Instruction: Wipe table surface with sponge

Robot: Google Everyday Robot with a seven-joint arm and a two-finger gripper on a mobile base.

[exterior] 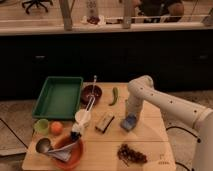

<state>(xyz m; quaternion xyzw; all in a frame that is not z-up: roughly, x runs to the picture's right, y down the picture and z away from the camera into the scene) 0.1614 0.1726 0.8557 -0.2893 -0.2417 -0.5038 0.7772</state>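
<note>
The bench (150, 136) carries a green tray (59, 97) at its back left. Nearer than the tray, an orange bowl (69, 151) has a metal ladle (43, 145) leaning over its rim. Just right of the tray, a dark bowl (91, 94) holds a thin utensil (94, 82). Well right of the tray, the sponge (128, 123) lies on the bench under the claw (131, 113). Whether the claw is clenched or released cannot be told.

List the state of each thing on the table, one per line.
tool: pointing down, just above the sponge
sponge: flat on the table surface
green tray: flat, back left
dark bowl: upright
orange bowl: upright, ladle resting in it
green cup: upright
tan block: lying flat
</note>
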